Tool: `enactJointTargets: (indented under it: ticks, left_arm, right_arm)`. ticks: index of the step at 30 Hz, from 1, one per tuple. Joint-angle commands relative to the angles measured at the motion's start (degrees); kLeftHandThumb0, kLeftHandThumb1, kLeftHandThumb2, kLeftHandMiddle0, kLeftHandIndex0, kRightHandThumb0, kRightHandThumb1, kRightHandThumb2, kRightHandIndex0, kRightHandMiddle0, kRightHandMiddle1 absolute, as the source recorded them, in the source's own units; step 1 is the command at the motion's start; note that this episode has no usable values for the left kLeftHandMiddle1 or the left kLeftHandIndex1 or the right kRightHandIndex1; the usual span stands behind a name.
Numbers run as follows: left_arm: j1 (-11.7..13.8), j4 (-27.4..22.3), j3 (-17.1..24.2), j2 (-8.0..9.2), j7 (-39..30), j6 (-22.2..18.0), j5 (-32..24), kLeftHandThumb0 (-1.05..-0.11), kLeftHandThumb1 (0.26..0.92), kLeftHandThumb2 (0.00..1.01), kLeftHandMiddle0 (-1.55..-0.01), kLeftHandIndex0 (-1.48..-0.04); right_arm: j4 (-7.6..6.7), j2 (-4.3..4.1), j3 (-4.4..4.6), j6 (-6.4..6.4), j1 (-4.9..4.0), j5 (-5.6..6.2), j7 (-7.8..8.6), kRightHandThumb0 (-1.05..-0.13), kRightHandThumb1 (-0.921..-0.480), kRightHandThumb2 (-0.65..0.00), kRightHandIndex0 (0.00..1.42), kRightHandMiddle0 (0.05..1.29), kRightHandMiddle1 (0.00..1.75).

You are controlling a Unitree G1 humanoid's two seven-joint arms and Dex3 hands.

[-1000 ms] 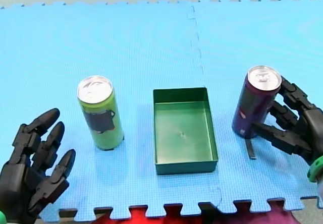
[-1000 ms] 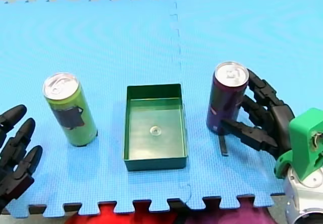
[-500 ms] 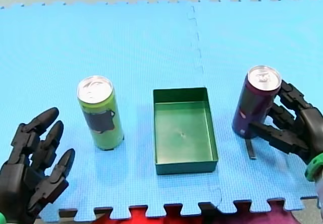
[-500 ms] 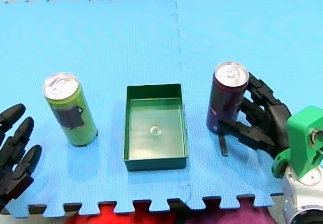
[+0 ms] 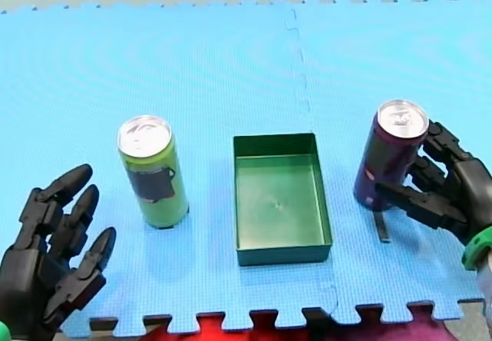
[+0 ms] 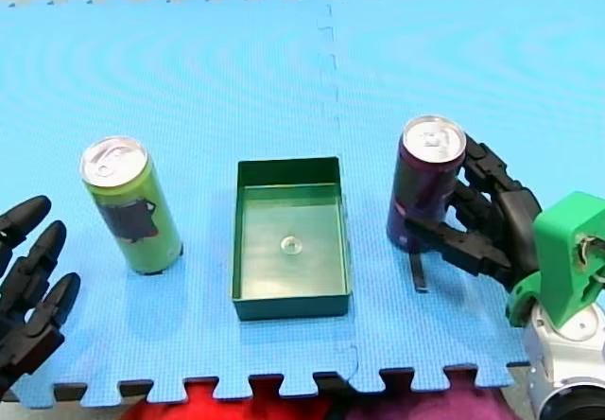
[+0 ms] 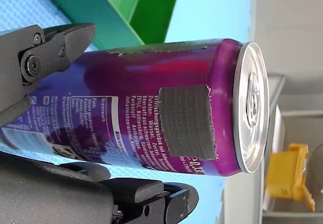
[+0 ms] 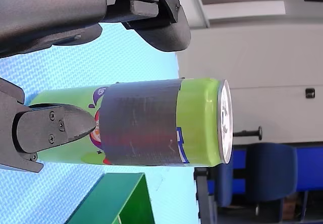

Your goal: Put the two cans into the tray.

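The purple can [image 5: 388, 157] stands upright on the blue foam mat [image 5: 192, 64], to the right of the green tray [image 5: 274, 140] and a little apart from it. The right hand [image 5: 446, 189] is wrapped around it from the outer side. The thumb lies across the low front of the can, and in the first wrist view the fingers [image 7: 55, 37] press the can wall from both sides, so I judge the hand is clamped on it. The can's foot is on the mat, so the step in hand seems to be the grasp of the first can, before any lift. The next move calls for raising the can above the tray's near wall, carrying it inward and setting it down upright, leaving room for the second one. The green can [image 5: 152, 173] waits upright on the other side of the tray. The left hand [image 5: 50, 260] is near the front edge of the mat, apart from that can, and holds nothing. A small dark strip [image 5: 381, 226] lies on the mat just beside the purple can's foot; it does not block the way. The tray holds no can.
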Motion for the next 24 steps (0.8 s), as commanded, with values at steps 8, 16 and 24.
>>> enactJointTargets:
  ticks: [8,16,24]
  left_arm:
    - [0.44,-0.73,-0.06,0.38,0.29,0.38,0.33,-1.039,0.921,0.48,-0.27,-0.08]
    - [0.79,-1.17,-0.18,0.63,0.2,0.7,0.35,-1.02,0.921,0.5,-0.27,-0.08]
    - [0.88,-1.31,-0.32,0.64,0.41,0.7,0.59,-1.004,0.921,0.51,-0.27,-0.08]
  right_arm:
    - [1.39,-0.05,-0.36,-0.51,-1.29,-0.13,0.21,-1.048,-0.803,-0.005,0.3,0.23,0.0]
    - [2.27,0.15,-0.17,-0.82,-2.16,-0.74,-0.17,-1.048,-0.804,-0.004,0.3,0.21,0.0]
    - [2.59,0.09,0.48,-2.06,-2.18,-1.85,0.18,-1.048,-0.74,0.0,0.29,0.18,0.0]
